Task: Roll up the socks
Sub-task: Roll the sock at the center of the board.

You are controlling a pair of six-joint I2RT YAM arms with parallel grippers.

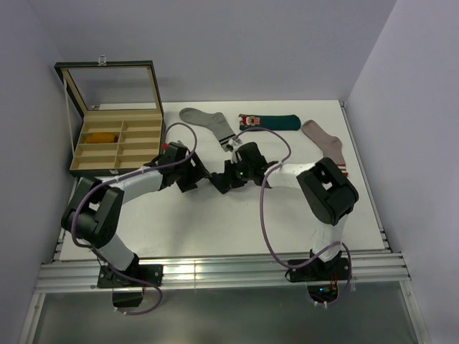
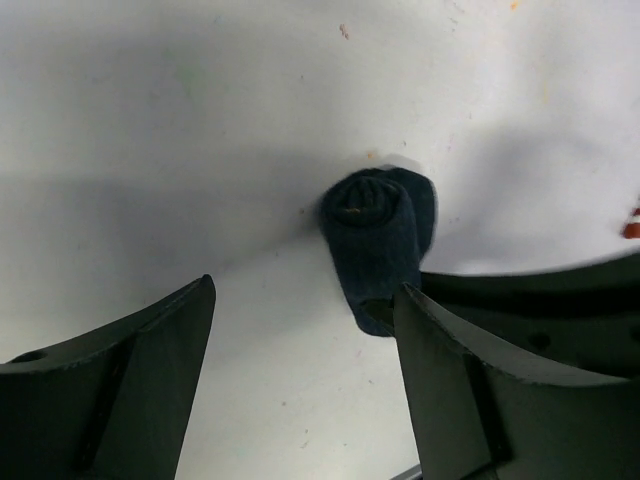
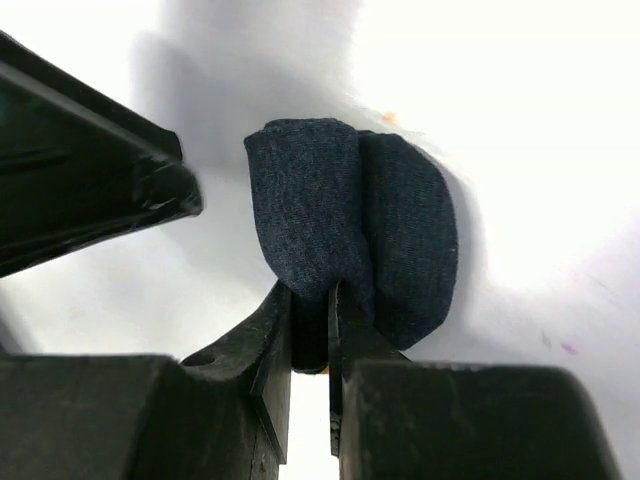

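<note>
Far left, the mustard sock (image 1: pixel 102 136) sits bundled in a compartment of the box (image 1: pixel 115 170). My left pincer (image 2: pixel 305 290) stands wide, holding nothing, and the navy sock (image 2: pixel 375 235) lies just beyond its right finger. That sock is a tight roll on the table (image 1: pixel 215 229), and my right pincer (image 3: pixel 310 297) is nipped narrow on its edge. I judge its rolling done; next it needs carrying to the box. The teal sock (image 1: pixel 272 122) lies flat further back.
</note>
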